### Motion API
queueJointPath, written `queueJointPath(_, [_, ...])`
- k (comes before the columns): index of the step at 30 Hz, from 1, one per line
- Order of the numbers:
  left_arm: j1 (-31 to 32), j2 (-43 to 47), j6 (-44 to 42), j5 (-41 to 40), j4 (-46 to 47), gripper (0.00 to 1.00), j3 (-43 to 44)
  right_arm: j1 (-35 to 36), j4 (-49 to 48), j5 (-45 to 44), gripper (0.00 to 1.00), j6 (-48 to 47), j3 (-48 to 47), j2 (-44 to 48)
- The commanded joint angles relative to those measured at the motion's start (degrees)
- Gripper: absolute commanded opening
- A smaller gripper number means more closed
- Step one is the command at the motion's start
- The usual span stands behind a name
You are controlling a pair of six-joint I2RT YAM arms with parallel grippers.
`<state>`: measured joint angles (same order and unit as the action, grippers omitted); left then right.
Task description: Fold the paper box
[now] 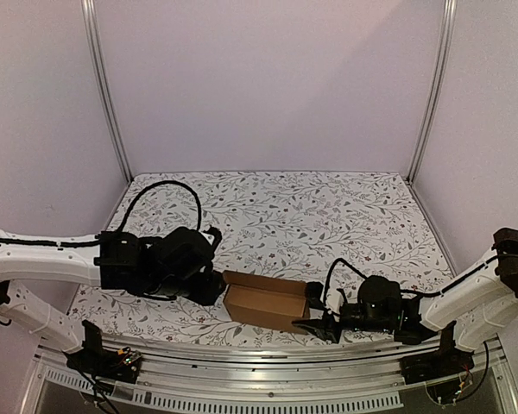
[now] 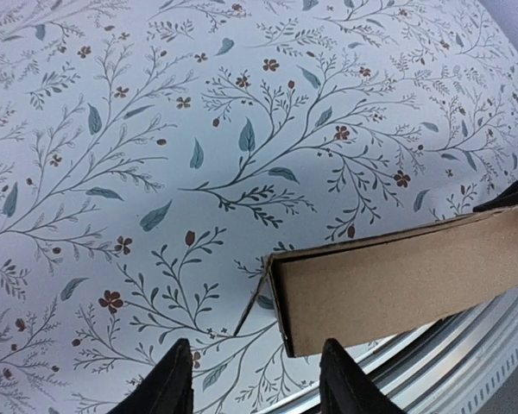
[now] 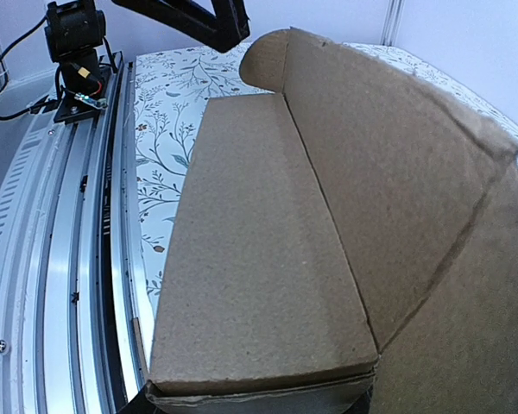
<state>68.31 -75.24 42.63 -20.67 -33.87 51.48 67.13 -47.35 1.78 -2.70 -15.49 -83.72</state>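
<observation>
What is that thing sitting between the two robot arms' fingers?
The paper box, brown cardboard, lies on the flowered tablecloth between the left fingers and the right fingers; the top view shows it.

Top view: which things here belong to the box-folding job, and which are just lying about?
For the job: paper box, left tool, right tool.
Just there: flowered table cover, metal rail, metal posts.
</observation>
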Motion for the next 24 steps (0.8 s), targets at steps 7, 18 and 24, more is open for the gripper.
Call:
queueJointPath(7, [-7.5,9.6,-4.3,4.7,0.3,0.43,-0.5,0.4,3.5,-1.5,0.26,-1.0,-0.9,1.3])
queueJointPath(18, [-14.1,5.1,-4.0,15.6,5.4,0.20,-3.5,0.5,5.5,-1.4,0.25,-1.3,-1.8,2.8])
queueJointPath(24, [-14.3,3.0,-3.4,21.0,8.7,0.13,-4.8,0.5,6.0,-1.5,0.25,-1.2,-2.0,2.9])
